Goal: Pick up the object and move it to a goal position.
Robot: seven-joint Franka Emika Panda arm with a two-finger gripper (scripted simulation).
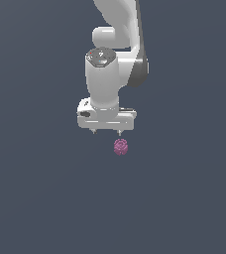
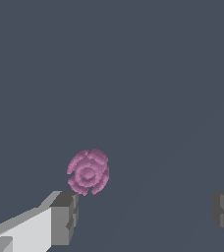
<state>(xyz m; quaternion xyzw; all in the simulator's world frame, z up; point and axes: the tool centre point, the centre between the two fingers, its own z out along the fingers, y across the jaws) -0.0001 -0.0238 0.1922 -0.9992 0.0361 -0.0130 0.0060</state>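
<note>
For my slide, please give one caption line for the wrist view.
Open tool above the grey floor, the pink berry-like object lying just off one fingertip, not between them.

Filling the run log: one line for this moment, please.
phase: approach | gripper: open, above surface | berry: ungrasped, off-centre near one finger | goal: not visible

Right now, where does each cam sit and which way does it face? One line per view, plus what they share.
Exterior view: off the arm, looking at the white arm and its gripper, fingers spread, with the pink berry just below the fingertip on the exterior view's right.
Wrist view: on the wrist, looking out past the fingers at the berry, close to one finger, not between them.
Shared: berry, fingertips, plain dark grey ground.
</note>
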